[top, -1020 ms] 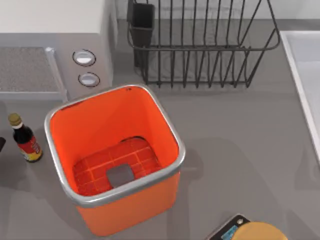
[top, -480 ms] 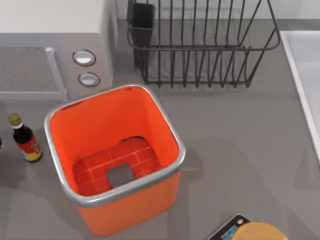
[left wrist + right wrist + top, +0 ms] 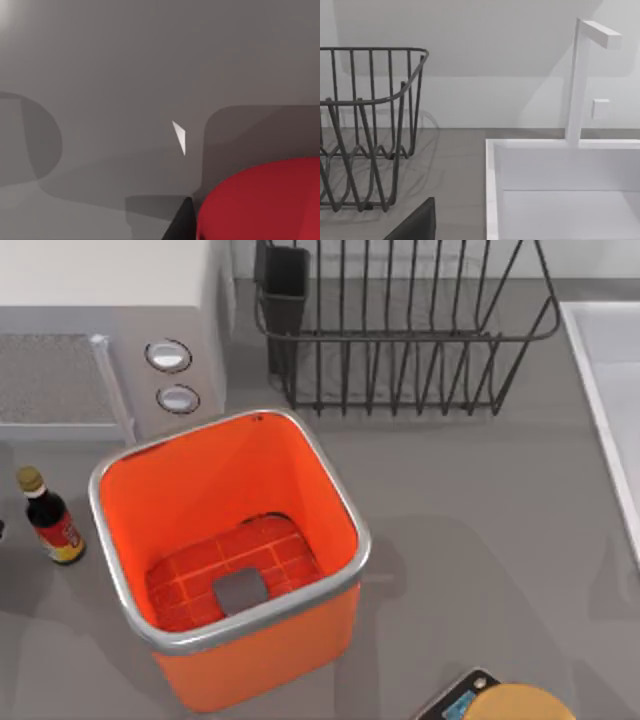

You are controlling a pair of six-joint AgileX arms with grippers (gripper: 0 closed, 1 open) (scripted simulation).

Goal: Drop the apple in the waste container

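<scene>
The waste container [image 3: 110,540], a square orange bin with a silver rim, stands open at the table's centre left; its gridded floor holds only a grey square. The apple [image 3: 260,200], smooth and red, shows very close in the left wrist view, over grey tabletop. A dark part of my left gripper [image 3: 181,222] sits right beside it; I cannot tell whether it touches the fruit. In the right wrist view a dark piece of my right gripper [image 3: 415,225] shows, far from the bin, near the sink.
A black wire rack [image 3: 400,340] stands behind the bin, a grey appliance [image 3: 100,340] at back left. A sauce bottle [image 3: 50,520] is left of the bin. A white sink [image 3: 610,390] lines the right edge. A scale with a yellow-orange disc [image 3: 520,705] lies at front right.
A dark bit at the top view's left edge, beside the bottle, has slid out leftwards until almost gone. The bin and the other objects have not moved.
</scene>
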